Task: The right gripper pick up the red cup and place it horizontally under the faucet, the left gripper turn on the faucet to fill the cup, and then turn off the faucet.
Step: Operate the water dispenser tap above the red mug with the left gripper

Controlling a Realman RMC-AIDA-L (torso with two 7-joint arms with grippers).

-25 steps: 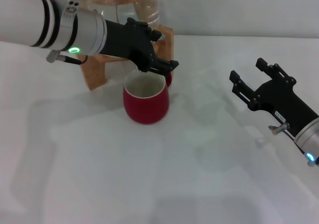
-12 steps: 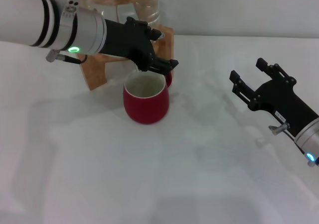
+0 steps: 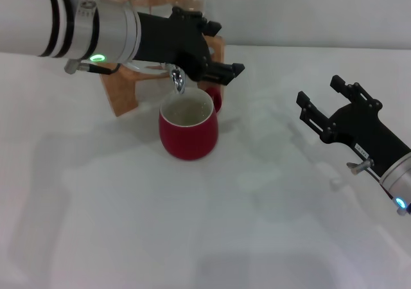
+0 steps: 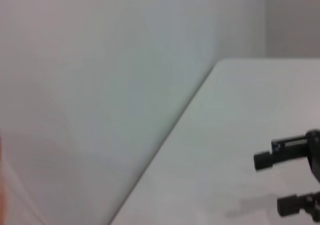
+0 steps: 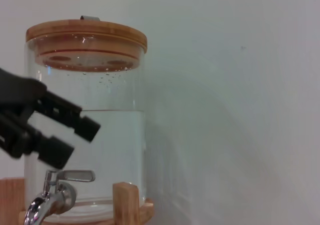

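Note:
The red cup (image 3: 187,132) stands upright on the white table, directly under the faucet (image 3: 178,81), its cream inside facing up and its handle toward the back. My left gripper (image 3: 228,72) is open and empty, just above and to the right of the faucet. In the right wrist view it (image 5: 74,141) hovers just above the faucet's flat lever (image 5: 75,175), apart from it. My right gripper (image 3: 319,90) is open and empty, well to the right of the cup; it also shows in the left wrist view (image 4: 274,182).
The glass water jar (image 5: 90,115) with a wooden lid sits on a wooden stand (image 3: 125,93) at the back left, about half full. The white table (image 3: 212,225) runs to a pale wall behind.
My left gripper has lifted up and a little to the right, off the faucet, so the chrome spout now shows over the cup. The cup and right arm have not moved.

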